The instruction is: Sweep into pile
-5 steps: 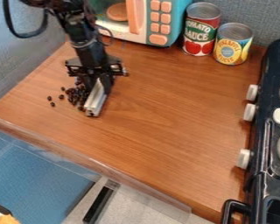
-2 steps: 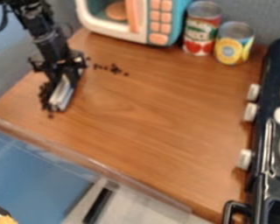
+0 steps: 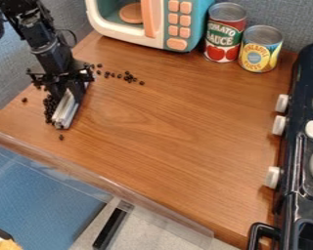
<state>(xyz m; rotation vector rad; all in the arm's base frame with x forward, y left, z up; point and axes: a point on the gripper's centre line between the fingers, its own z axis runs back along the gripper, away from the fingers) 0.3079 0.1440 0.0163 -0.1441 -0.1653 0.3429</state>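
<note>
The black gripper (image 3: 69, 95) hangs low over the left part of the wooden counter, shut on a pale, bar-like sweeping tool (image 3: 66, 110) whose lower end rests at the surface. Small dark beans (image 3: 50, 107) are bunched along the tool's left side, partly hidden by the gripper. More beans (image 3: 128, 77) lie in a loose trail to the upper right of the gripper. One single bean sits off to the left, and another lies just below the tool's end.
A toy microwave (image 3: 162, 24) stands at the back edge, with a red can (image 3: 225, 33) and a yellow can (image 3: 260, 49) beside it. A black toy stove (image 3: 309, 146) lines the right side. The counter's front edge (image 3: 107, 183) runs diagonally.
The gripper and tool have moved left, and the beans beside the tool now lie farther left. The trail of beans at the upper right, behind the arm at first, has come into sight.
</note>
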